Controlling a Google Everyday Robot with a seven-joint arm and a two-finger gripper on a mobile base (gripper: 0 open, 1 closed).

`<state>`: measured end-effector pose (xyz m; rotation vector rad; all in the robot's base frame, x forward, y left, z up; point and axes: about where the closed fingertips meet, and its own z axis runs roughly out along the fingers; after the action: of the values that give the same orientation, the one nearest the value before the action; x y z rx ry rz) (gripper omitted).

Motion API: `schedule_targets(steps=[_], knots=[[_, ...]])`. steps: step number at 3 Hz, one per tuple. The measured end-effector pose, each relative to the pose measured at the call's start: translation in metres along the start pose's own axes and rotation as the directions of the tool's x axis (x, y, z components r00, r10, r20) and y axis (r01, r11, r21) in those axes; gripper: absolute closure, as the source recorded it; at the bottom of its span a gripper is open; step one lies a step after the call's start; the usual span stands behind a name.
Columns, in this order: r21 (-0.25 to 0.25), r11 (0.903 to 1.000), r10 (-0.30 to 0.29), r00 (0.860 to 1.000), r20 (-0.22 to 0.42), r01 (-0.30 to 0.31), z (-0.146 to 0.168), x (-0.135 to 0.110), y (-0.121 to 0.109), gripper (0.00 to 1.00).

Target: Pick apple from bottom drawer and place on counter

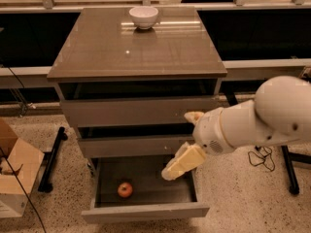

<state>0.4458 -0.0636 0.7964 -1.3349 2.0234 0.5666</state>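
The apple [125, 190], small and red-orange, lies in the left half of the bottom drawer [146, 211], which is pulled open. My gripper [179, 145] hangs above the drawer's right half, in front of the middle drawer. It is open and empty, with one cream finger [183, 161] pointing down-left toward the drawer and the other showing only its tip higher up. The apple is about a hand's width to the left of and below the lower fingertip. The glossy grey-brown counter [136, 47] tops the cabinet.
A white bowl [144, 16] stands at the back of the counter. A cardboard box [14, 178] sits on the floor at the left beside a black stand leg [51, 164]. Cables [262, 157] and another black leg [289, 171] lie at the right.
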Motion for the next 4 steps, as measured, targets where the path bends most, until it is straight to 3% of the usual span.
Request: schedule_targets(steps=[2,3,4], knots=[[-0.091,0.9945,0.067,0.979,0.194,-0.050,0.116,0.045,-0.023,0.00],[-0.150,0.9837,0.128,0.972,0.199,-0.098,0.143,0.071,-0.017,0.00],[-0.152,0.9838,0.124,0.973,0.195,-0.095,0.145,0.070,-0.017,0.00]])
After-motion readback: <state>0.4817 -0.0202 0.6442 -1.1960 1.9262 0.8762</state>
